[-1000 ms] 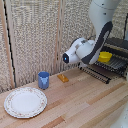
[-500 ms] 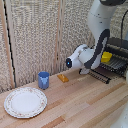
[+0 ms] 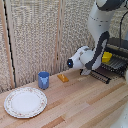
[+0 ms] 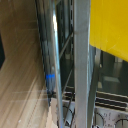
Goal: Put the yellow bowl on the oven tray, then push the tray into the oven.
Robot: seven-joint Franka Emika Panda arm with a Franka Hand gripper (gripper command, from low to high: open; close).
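Swung the arm (image 3: 95, 55) slightly toward the exterior view's right, nearer the oven (image 3: 118, 50), with the gripper lowered a little.

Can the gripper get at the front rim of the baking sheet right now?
Probably yes: the gripper sits at the baking sheet rim with nothing between them, and the yellow dish rests farther back, clear of that edge.

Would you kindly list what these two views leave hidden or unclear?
- Gripper: in the exterior view the arm hides it; the wrist view shows only one blue tip, so open or shut cannot be told.
- Oven: cut off by the exterior view's right edge; its lowered door is visible.
- Yellow dish: partly behind the arm; the wrist view crops it to a blurred yellow patch.
- Baking sheet: its far part is behind the arm.
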